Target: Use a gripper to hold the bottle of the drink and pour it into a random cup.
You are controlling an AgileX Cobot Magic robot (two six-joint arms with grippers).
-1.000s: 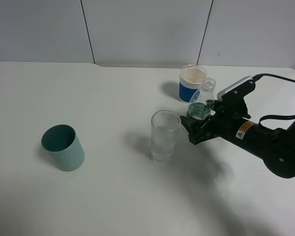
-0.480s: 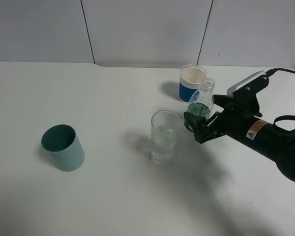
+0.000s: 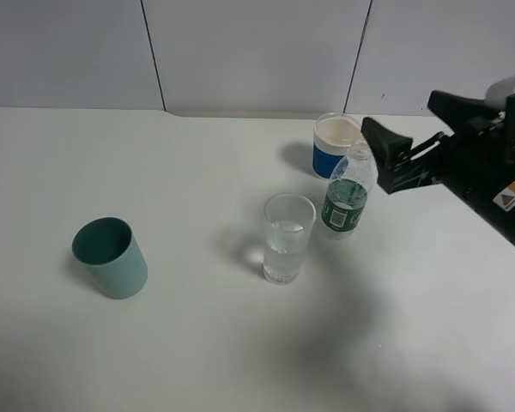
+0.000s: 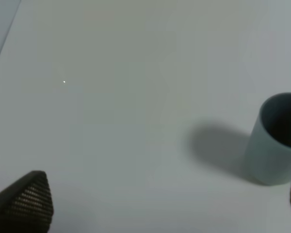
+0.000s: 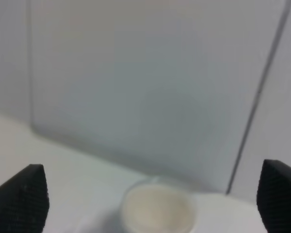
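1. Presently noted: bottle upright on table, free of any grip, long axis vertical, uncapped neck up.
2. Right gripper raised and off to the side of the bottle away from the glass, near neck level; jaws wide apart, holding nothing. Wrist view confirms: both fingertips at the frame edges, only white cup and wall between them.
3. Bottle lies below and just ahead of the open jaws, toward the glass.
4. Glass just beside bottle, apart from it, with clear liquid visible inside. Judged: pour likely done, bottle set down.
5. White cup with blue band close behind bottle, possibly touching; cannot tell.
6. Teal cup well apart from bottle, beyond the glass.
7. Left gripper: only fingertips at frame corners, apparently apart, nothing between; teal cup near. Right arm far nearer to bottle.
8. Open room: bare table in front of bottle toward the near edge; far table edge close behind white cup. Any regrasp best from the gripper's own side, clear of both cups.
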